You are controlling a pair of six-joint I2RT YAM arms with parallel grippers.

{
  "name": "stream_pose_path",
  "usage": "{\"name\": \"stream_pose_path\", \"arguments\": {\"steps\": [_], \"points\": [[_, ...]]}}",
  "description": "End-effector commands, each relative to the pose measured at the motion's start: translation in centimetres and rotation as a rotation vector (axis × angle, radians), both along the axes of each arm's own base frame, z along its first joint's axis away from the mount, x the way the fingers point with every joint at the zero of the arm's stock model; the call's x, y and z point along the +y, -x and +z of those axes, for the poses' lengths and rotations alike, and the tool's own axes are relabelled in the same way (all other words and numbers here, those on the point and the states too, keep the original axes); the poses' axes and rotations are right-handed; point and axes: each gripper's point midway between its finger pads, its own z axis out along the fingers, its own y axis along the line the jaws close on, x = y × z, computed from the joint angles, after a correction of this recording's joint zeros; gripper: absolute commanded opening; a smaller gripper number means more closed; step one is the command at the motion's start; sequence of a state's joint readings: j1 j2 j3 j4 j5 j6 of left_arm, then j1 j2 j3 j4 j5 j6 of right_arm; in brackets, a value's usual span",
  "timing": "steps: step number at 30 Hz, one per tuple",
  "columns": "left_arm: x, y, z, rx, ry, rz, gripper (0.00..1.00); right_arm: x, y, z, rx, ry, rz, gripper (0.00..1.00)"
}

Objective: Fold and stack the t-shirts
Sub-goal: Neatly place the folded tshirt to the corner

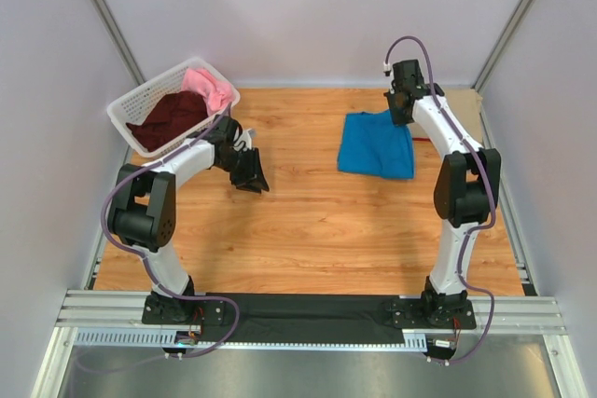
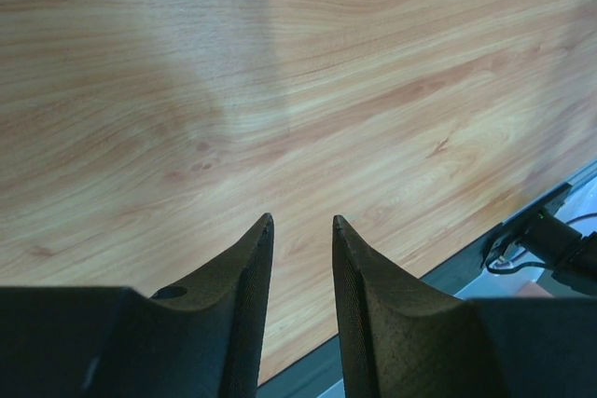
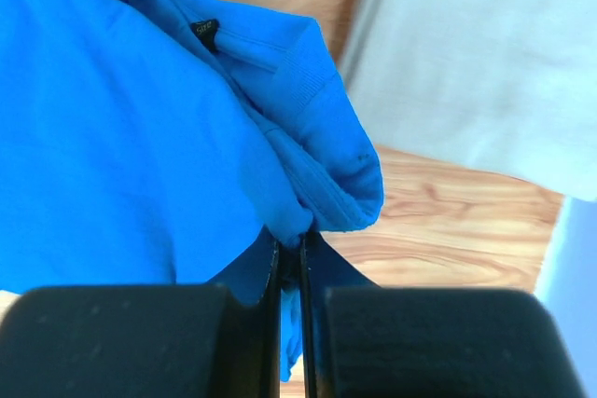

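A pale orange-brown wooden tabletop with wavy grain forms the base of a small booth. Plain, pale lilac-white wall panels enclose three sides, joined by slanting grey metal corner posts. Silver aluminium rails edge the near side. The light is soft and even.

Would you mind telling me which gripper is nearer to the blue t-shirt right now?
The right. The right gripper is shut on the far edge of the blue t-shirt; the left gripper is open over the bare table, well off to the shirt's left beside the basket.
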State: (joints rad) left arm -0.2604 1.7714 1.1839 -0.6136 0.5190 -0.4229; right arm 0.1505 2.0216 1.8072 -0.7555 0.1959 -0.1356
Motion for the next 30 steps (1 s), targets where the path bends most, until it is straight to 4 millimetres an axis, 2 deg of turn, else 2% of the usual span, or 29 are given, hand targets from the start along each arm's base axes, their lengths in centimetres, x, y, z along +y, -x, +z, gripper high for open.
{"name": "stream_pose_path", "arguments": {"steps": [1, 4, 11, 13, 17, 18, 22, 23, 24, 26, 27, 28, 29, 30], "points": [[-0.3, -0.2, -0.2, -0.016, 0.021, -0.012, 0.38, -2.9, -1.7, 3.7, -0.103, 0.125, -0.032, 0.00], [-0.2, 0.2, -0.7, -0.007, 0.010, -0.019, 0.38, -4.4, -2.1, 4.0, -0.101, 0.200, -0.045, 0.00], [0.1, 1.3, -1.8, 0.012, 0.008, -0.014, 0.39, -6.2, -3.8, 7.8, -0.191, 0.265, -0.038, 0.00], [0.0, 1.3, -2.0, 0.011, 0.012, -0.010, 0.39, -7.0, -4.4, 8.0, -0.195, 0.284, -0.041, 0.00], [0.0, 1.5, -2.5, 0.027, 0.018, -0.002, 0.39, -8.6, -5.3, 9.1, -0.206, 0.286, -0.057, 0.00], [0.0, 1.5, -2.6, 0.027, 0.016, -0.002, 0.39, -9.1, -5.7, 10.5, -0.237, 0.267, -0.064, 0.00], [0.2, 2.0, -2.9, 0.049, 0.002, -0.005, 0.39, -10.3, -5.8, 11.3, -0.240, 0.255, -0.048, 0.00], [0.3, 1.8, -2.7, 0.049, -0.004, -0.007, 0.39, -11.7, -6.0, 11.5, -0.255, 0.250, -0.072, 0.00], [0.5, 2.1, -2.7, 0.056, -0.018, -0.009, 0.39, -12.2, -6.3, 10.8, -0.245, 0.240, -0.073, 0.00], [0.7, 2.2, -2.7, 0.061, -0.026, -0.008, 0.39, -14.2, -7.2, 12.3, -0.298, 0.217, -0.102, 0.00], [0.6, 2.4, -2.6, 0.066, -0.021, -0.009, 0.39, -14.6, -8.1, 11.1, -0.290, 0.187, -0.111, 0.00], [0.6, 2.6, -2.7, 0.076, -0.019, -0.003, 0.39, -15.7, -8.5, 11.3, -0.311, 0.163, -0.121, 0.00], [0.6, 3.0, -2.9, 0.087, -0.020, -0.003, 0.39, -16.1, -9.4, 12.7, -0.364, 0.151, -0.128, 0.00], [0.5, 3.2, -2.9, 0.091, -0.022, -0.001, 0.39, -16.6, -10.2, 11.6, -0.362, 0.116, -0.130, 0.00]]}}
